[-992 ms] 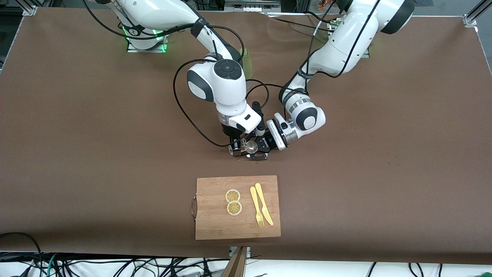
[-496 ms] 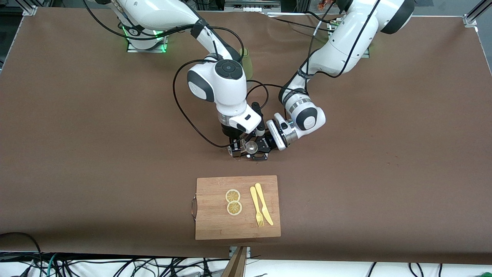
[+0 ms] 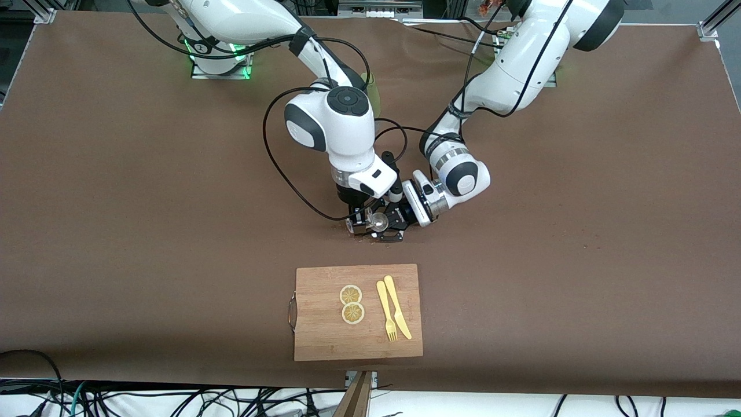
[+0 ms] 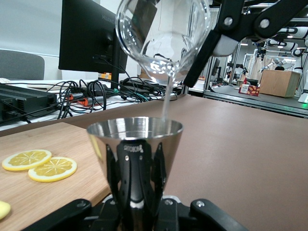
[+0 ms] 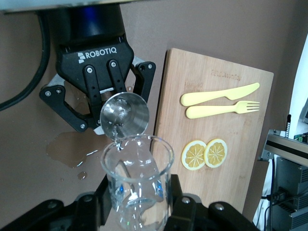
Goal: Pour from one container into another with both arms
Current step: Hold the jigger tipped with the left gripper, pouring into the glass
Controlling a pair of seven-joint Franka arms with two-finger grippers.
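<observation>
Nearest the front camera lies a wooden cutting board (image 3: 358, 313) carrying two lemon slices (image 3: 351, 304), a yellow fork (image 3: 386, 310) and a yellow knife (image 3: 397, 306). Farther from the camera, at mid-counter (image 3: 145, 231), the two hands meet. The left hand (image 5: 101, 94) is clenched around the stem of a polished metal cup (image 4: 134, 154), held upright. The right hand (image 3: 360, 220) grips a clear glass beaker (image 4: 163, 36), tilted over the cup. A thin stream of clear liquid (image 4: 166, 98) falls from the beaker's lip into the cup, so pouring appears to be under way; liquid remains in the beaker, and righting it and setting both vessels down seems still to come. A small puddle (image 5: 72, 149) lies on the counter beside the left hand. Farthest, a green cup (image 3: 370, 92) stands partly hidden by the right arm.
</observation>
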